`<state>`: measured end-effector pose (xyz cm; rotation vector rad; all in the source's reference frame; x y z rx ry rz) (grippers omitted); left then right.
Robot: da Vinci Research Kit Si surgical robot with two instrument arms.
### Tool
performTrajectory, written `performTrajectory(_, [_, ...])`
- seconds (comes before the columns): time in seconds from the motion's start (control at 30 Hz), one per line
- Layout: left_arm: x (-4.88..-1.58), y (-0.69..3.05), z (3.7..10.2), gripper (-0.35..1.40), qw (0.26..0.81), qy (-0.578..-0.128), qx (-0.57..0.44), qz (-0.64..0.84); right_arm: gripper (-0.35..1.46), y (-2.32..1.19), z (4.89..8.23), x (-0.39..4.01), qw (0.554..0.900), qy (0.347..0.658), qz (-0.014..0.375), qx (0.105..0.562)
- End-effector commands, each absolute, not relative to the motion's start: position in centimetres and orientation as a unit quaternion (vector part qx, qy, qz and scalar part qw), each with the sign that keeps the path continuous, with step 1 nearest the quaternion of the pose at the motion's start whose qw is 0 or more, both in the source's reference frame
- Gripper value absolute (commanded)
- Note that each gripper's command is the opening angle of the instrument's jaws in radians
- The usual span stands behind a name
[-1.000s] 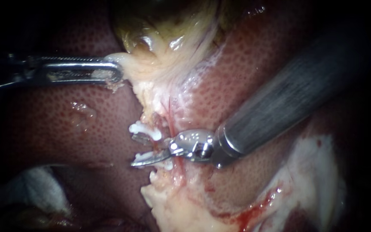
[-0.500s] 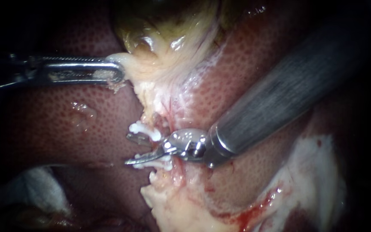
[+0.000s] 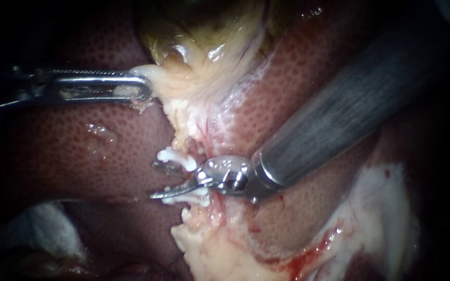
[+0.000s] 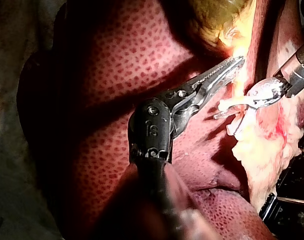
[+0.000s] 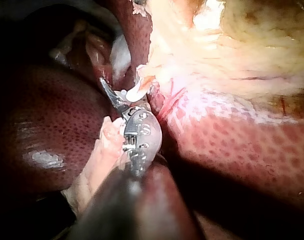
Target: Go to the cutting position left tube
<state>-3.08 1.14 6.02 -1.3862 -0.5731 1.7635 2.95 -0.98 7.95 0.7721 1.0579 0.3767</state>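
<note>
Tissue and dressing in the field
Liver [image 3: 79, 151]: red-brown, finely speckled, glossy, lying all around. Gallbladder [image 3: 194, 31]: yellow-green, at the top of the endoscope view. Pale fatty tissue [image 3: 209, 250]: runs down the middle from the gallbladder. White gauze [image 3: 42, 224]: lower left, dim. Blood smear [image 3: 308, 255]: lower right, beside a whitish patch [image 3: 386, 208].

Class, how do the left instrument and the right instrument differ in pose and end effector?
The left instrument has its end effector shut on pale tissue; the right instrument has it open by the white clips. The left instrument lies level; the right instrument slants down from the upper right. Both are metal.
</note>
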Motion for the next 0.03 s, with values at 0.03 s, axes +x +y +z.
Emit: performTrajectory(0.03, [-3.08, 1.14, 6.02, -0.35, 0.402, -0.227, -0.548, 0.698, 1.11, -0.98, 7.96, 2.95, 0.777, 0.489, 0.174, 0.357])
